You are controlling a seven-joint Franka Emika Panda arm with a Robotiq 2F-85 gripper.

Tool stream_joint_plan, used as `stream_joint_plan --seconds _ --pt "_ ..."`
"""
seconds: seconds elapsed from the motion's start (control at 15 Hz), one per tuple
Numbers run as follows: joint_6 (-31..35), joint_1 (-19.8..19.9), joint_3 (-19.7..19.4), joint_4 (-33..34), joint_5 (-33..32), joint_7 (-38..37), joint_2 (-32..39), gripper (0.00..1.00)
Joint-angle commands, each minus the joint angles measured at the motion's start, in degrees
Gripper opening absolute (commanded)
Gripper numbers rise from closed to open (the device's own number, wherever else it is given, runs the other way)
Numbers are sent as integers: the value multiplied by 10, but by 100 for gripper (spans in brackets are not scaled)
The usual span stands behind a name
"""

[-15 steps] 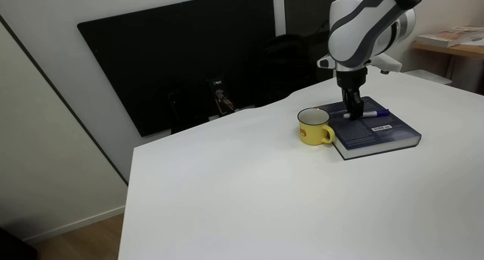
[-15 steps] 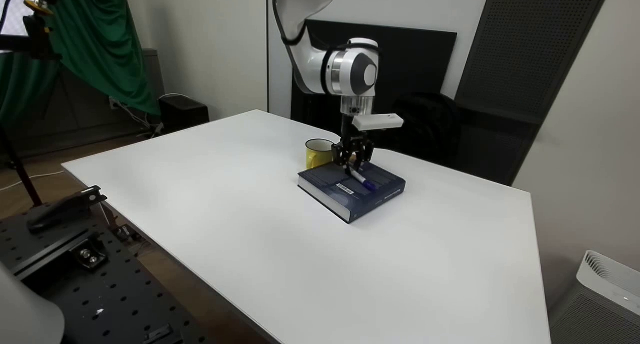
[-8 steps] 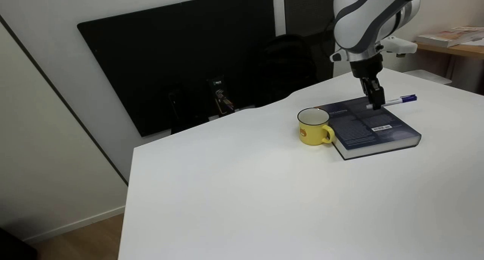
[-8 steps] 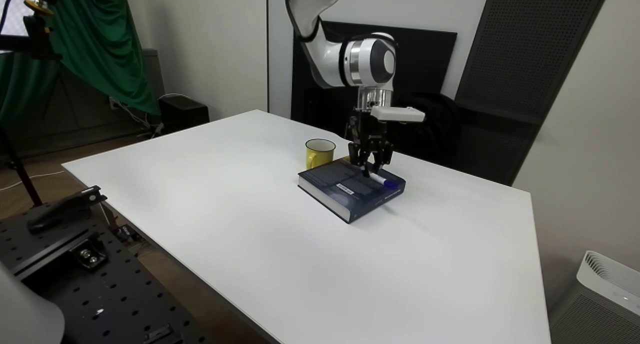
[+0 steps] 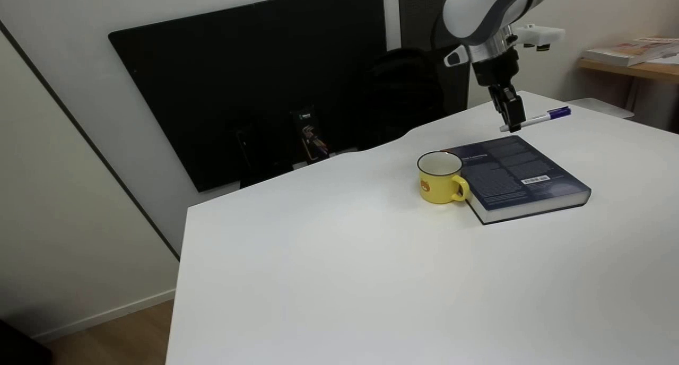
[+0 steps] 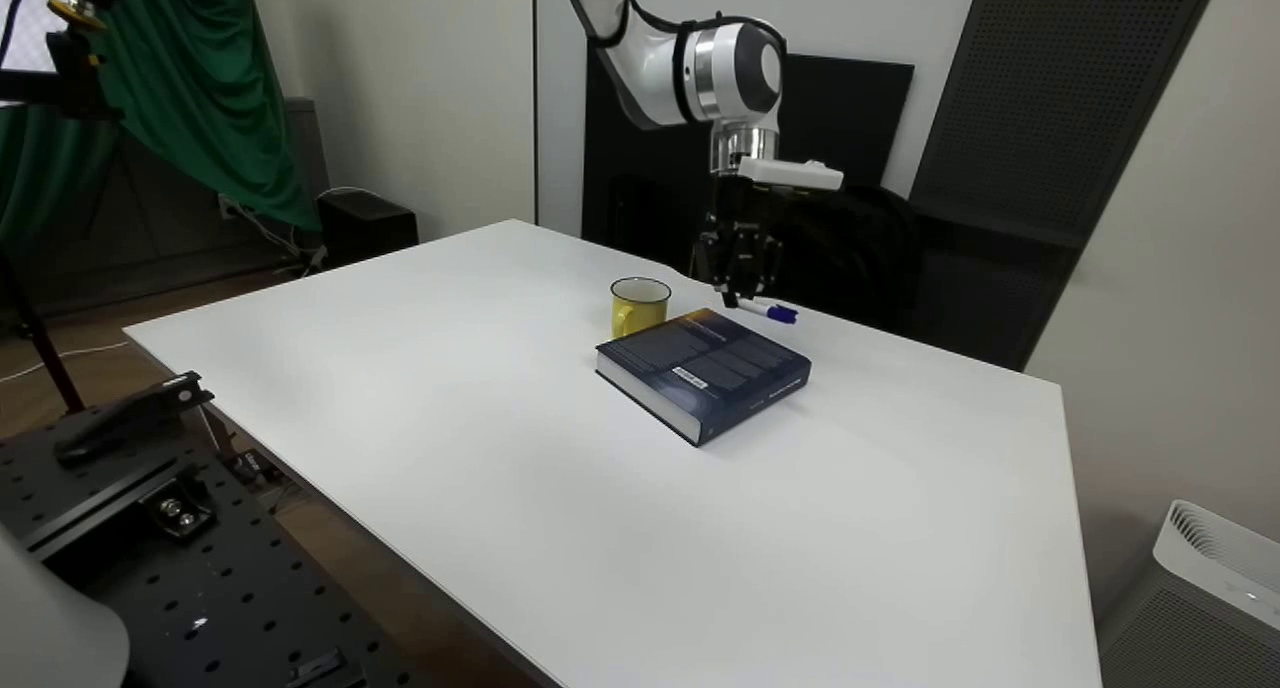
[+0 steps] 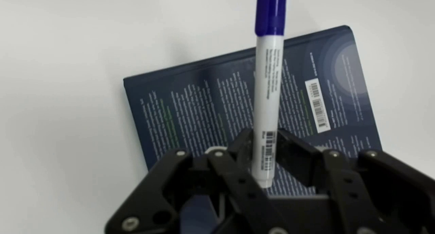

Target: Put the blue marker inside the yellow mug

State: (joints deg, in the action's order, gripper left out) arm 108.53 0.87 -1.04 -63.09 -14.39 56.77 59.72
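My gripper (image 5: 512,127) is shut on the blue marker (image 5: 537,120), a white pen with a blue cap, and holds it in the air behind the book. In the wrist view the marker (image 7: 267,81) is pinched near its uncapped end between the fingertips (image 7: 265,140). Its blue cap points to the top of that view. In an exterior view the blue cap (image 6: 782,314) sticks out past the gripper (image 6: 740,293). The yellow mug (image 5: 435,189) stands upright on the table beside the book; it also shows in an exterior view (image 6: 638,313). The mug is out of the wrist view.
A thick dark blue book (image 5: 522,179) lies flat on the white table (image 5: 339,269), close against the mug's handle side. The book also shows in the wrist view (image 7: 193,108), below the marker. The table's far edge runs behind the gripper.
The gripper has lifted the marker up off the book, first away from the mug, then higher and slightly back. The mug and the book have not moved.
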Motion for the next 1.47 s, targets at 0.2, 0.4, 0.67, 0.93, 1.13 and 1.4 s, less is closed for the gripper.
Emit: stream_joint_plan --seconds 0.2,0.4,0.67,0.93,1.13,1.4 --pt "-55 -30 25 110 -1 25 14 6" --pt "-82 -31 52 149 28 53 11 6" --pt "-121 -20 92 189 95 95 9 6" --pt "-117 8 143 203 166 176 18 6" --pt "-133 32 173 222 209 246 42 6" --pt "-175 58 206 244 258 333 83 6"
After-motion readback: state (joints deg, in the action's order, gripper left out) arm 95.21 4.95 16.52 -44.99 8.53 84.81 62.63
